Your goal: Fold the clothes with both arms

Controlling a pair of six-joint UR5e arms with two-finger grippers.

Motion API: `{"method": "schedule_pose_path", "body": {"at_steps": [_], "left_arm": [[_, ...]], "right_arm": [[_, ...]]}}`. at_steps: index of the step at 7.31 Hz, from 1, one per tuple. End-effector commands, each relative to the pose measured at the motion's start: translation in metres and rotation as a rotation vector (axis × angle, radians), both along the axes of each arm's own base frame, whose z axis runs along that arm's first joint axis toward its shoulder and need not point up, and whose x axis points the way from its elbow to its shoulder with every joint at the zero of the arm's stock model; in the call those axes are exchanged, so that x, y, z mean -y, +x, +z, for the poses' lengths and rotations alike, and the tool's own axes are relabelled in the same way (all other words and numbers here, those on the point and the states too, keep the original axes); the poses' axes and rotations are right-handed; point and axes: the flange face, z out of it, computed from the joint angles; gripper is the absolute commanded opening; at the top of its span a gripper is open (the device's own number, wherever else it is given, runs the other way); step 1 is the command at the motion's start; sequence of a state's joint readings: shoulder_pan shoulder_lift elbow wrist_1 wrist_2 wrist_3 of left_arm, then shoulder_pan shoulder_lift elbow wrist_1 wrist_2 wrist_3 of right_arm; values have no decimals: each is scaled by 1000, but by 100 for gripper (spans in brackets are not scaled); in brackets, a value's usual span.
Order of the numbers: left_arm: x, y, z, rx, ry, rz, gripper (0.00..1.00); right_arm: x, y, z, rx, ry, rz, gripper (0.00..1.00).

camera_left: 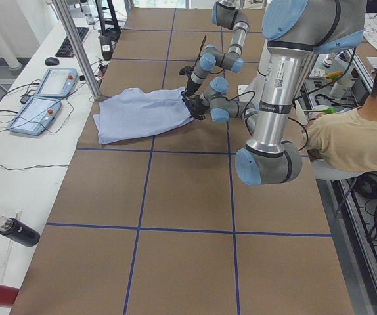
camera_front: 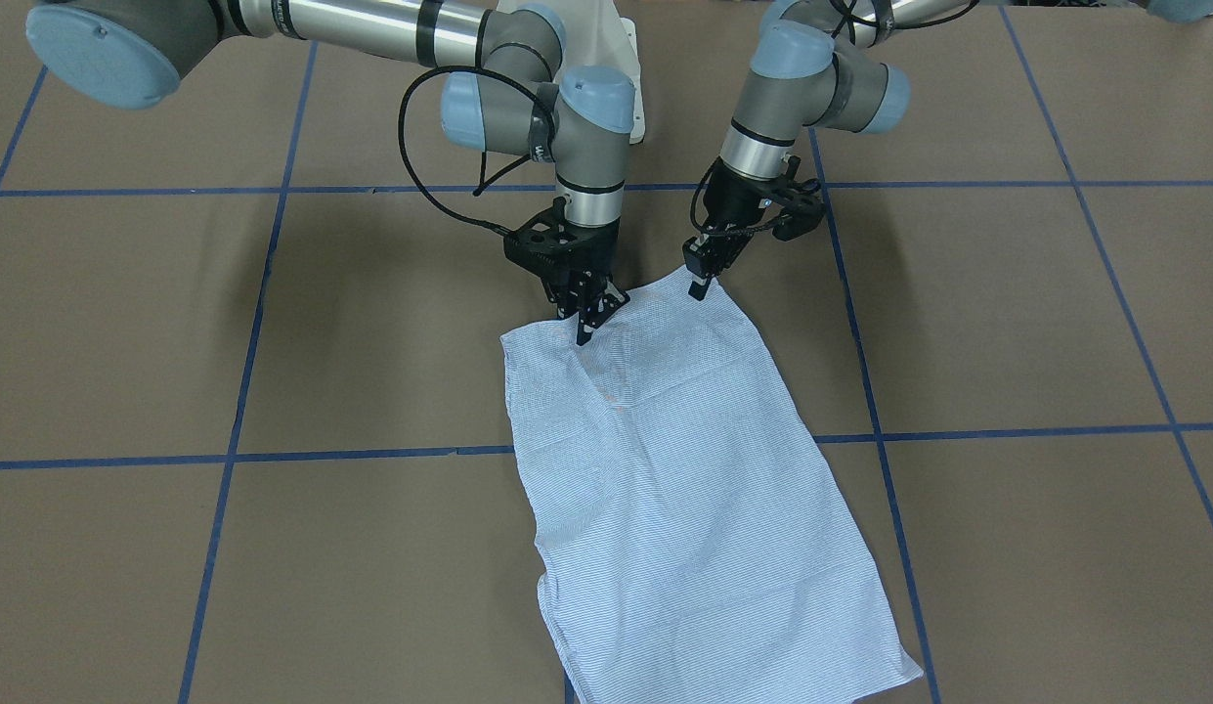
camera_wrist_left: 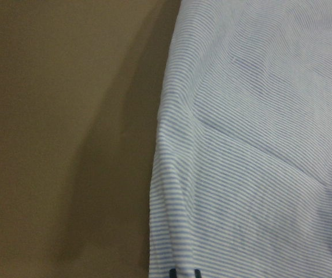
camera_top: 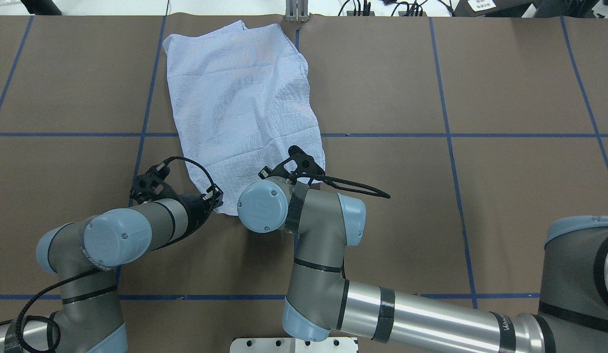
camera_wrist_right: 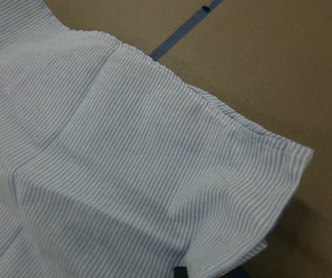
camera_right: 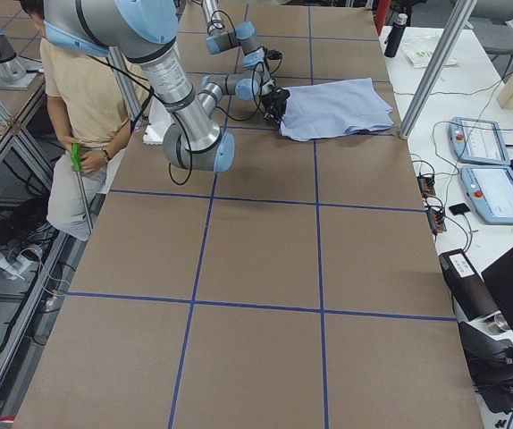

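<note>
The light blue and white striped shirt (camera_front: 684, 489) lies folded into a long rectangle on the brown table, and also shows in the overhead view (camera_top: 240, 108). My left gripper (camera_front: 701, 286) is shut on the shirt's corner nearest the robot, seen at the cloth's edge in the overhead view (camera_top: 214, 200). My right gripper (camera_front: 584, 330) is closing on the same near edge, at the other corner. In the overhead view its fingers are hidden under the wrist. Both wrist views show striped cloth (camera_wrist_left: 253, 145) (camera_wrist_right: 96, 174) reaching down to the fingertips. Collar, pocket and buttons are hidden.
Blue tape lines (camera_front: 371, 455) cross the brown table cover. The shirt's far end reaches the table's far edge (camera_top: 296, 17). Two control pendants (camera_left: 44, 98) lie on a side bench. A seated operator (camera_left: 346, 138) is beside the robot base.
</note>
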State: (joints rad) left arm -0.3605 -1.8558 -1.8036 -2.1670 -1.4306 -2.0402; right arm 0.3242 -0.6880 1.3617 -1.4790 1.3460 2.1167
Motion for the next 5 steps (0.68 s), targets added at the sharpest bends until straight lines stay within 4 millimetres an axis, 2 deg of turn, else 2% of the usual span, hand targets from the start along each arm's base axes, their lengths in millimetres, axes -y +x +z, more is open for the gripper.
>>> {"method": "schedule_pose_path", "body": {"at_steps": [1, 2, 3, 4, 5], "left_arm": [[-4, -10, -20, -39, 15, 4, 0], [-6, -14, -30, -58, 22, 6, 0], [-8, -20, -40, -80, 29, 9, 0], [-11, -25, -49, -100, 37, 10, 0], [-23, -25, -60, -124, 43, 31, 0]], "right_arm": [[14, 9, -8, 56, 20, 19, 0], [14, 15, -12, 70, 23, 20, 0], [6, 38, -8, 100, 32, 19, 0], [-13, 85, 7, 142, 45, 11, 0], [-45, 117, 8, 176, 54, -18, 0]]}}
